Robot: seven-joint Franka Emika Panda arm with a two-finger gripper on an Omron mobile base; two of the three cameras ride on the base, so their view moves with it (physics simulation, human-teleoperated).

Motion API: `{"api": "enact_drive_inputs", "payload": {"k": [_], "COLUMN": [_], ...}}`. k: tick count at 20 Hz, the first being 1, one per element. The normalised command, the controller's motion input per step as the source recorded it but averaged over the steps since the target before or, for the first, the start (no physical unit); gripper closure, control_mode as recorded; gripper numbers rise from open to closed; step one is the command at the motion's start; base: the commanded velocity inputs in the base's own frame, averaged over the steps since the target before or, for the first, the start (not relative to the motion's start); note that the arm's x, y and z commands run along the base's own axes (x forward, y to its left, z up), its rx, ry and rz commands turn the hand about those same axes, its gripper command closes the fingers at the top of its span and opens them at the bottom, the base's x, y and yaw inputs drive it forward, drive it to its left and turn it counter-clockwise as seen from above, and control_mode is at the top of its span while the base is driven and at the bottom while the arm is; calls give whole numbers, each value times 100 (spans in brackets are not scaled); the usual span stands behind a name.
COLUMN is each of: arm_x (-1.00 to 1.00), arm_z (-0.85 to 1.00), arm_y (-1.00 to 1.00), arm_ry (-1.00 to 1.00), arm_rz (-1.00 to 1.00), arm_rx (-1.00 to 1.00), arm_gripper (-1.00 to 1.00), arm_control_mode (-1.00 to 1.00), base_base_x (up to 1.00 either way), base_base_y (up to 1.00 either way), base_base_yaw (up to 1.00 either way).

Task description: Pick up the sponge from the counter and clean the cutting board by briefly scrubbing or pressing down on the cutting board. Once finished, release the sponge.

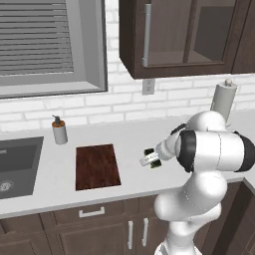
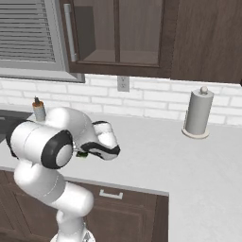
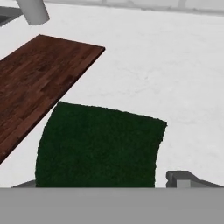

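Counter (image 1: 60, 164) light grey, brick wall behind; cutting board (image 1: 97, 166) flat; pincer (image 1: 151, 158) parted around sponge (image 3: 98, 146).

glossy white rounded arm (image 1: 209, 149), dark joints, seemingly cable-free.

- My hand view cuts the sponge (image 3: 98, 146) off at the bottom.
- The cutting board (image 3: 37, 81) runs off its left edge.
- The arm hides most of the sponge from both base cameras.
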Motion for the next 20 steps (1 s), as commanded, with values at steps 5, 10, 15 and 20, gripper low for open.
{"api": "enact_drive_inputs", "payload": {"k": [5,10,15,20], "arm_x": [58,100,61,20], "arm_z": [21,3,21,24], "arm_y": [-32,-24,-38,-46], "arm_ry": [15,29,13,1], "arm_rz": [1,3,2,0], "arm_rx": [-1,-37,-36,-30], "arm_gripper": [-100,-100,-100,-100], "arm_control_mode": [-100,-100,-100,-100], "base_base_x": [0,0,0,0], "base_base_y": [0,0,0,0], "base_base_yaw": [0,0,0,0]}}
